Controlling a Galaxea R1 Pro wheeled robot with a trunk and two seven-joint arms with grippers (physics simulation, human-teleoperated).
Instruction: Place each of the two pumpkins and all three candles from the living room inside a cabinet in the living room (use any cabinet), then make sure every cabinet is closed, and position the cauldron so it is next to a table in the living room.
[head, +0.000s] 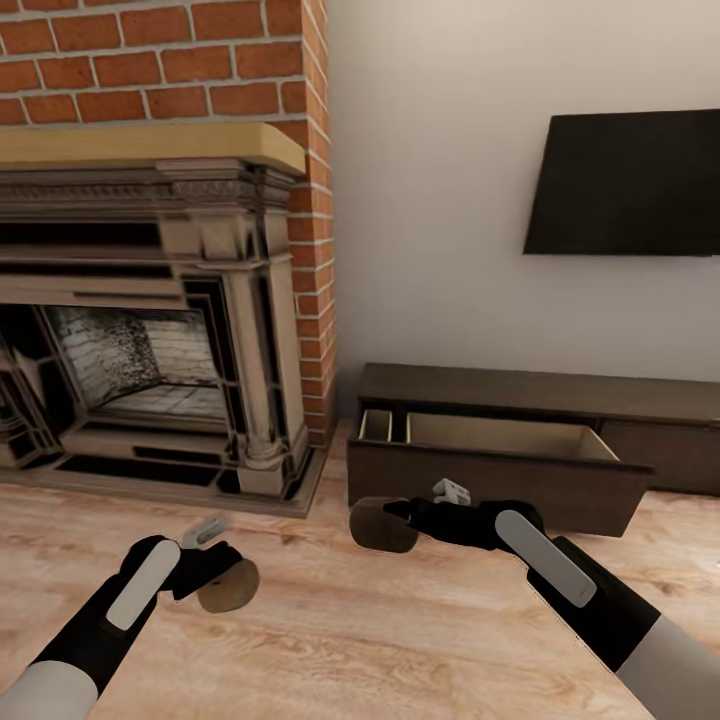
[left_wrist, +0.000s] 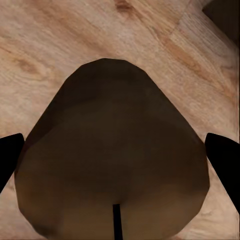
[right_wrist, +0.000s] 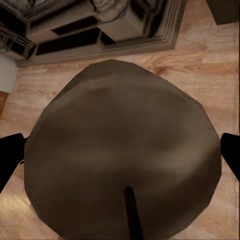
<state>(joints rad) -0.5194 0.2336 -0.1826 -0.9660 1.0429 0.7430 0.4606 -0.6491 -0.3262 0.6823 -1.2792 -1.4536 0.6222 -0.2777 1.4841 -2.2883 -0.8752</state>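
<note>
Each arm carries one candle toward the open drawer of the cabinet, so the step in hand looks like stowing candles. The left gripper is clamped on a candle, held low over the floor at near left; in the left wrist view that candle sits between the two dark fingers with its wick toward the camera. The right gripper likewise grips a second candle, held just in front of the near left corner of the drawer front; the right wrist view shows this candle wedged between the fingers.

The drawer is pulled out, its pale interior bare as far as can be seen. Next the right arm probably needs to lift the candle above the drawer front, carry it farther in over the opening, then release; the left would follow.

The floor is light wood planking. A stone fireplace set in red brick stands far left, and a dark television hangs on the pale wall above the cabinet
</note>
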